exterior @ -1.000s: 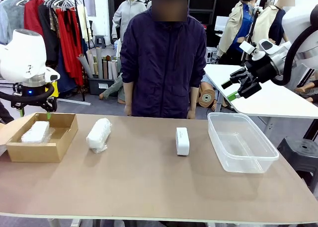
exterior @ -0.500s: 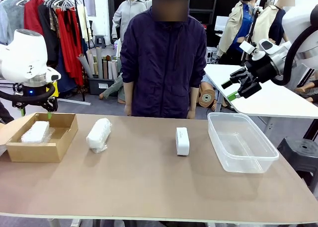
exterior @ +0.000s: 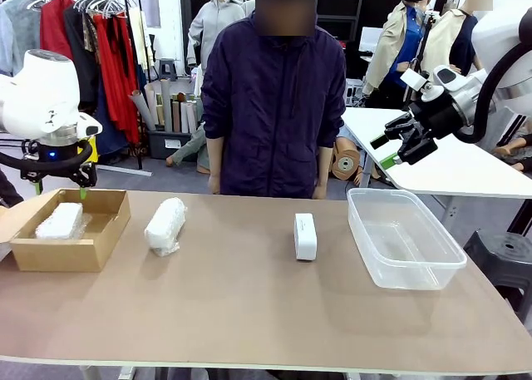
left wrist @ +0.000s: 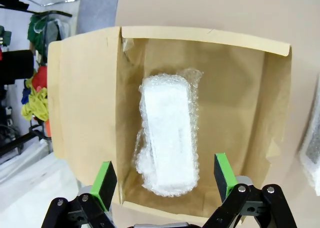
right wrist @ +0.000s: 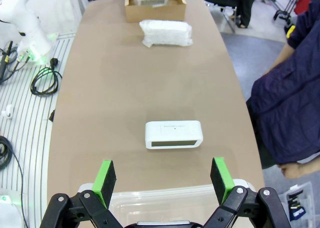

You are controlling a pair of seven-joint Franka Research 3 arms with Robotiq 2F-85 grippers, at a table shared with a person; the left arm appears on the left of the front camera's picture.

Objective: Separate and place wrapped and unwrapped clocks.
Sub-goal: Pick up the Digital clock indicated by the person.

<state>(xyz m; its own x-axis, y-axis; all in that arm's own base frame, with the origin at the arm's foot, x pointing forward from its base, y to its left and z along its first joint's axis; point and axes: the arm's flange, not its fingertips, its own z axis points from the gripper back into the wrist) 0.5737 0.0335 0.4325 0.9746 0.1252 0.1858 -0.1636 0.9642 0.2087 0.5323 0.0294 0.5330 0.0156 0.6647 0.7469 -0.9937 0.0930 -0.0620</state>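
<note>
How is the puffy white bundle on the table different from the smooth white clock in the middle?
The bundle is wrapped in crinkly bubble wrap; the clock is bare and smooth. The bundle looks lumpy and fatter; the clock is slim with rounded corners. The bundle lies beside the cardboard box; the clock stands nearer the clear plastic bin. Both are white and sit on the brown table.

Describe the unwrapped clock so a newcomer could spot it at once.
On the brown table, look between the cardboard box and the clear tub. Nearer the tub stands the clock, on its edge. It is a smooth bare white block, unlike the two crinkly wrapped bundles: one in the box, one beside it.
</note>
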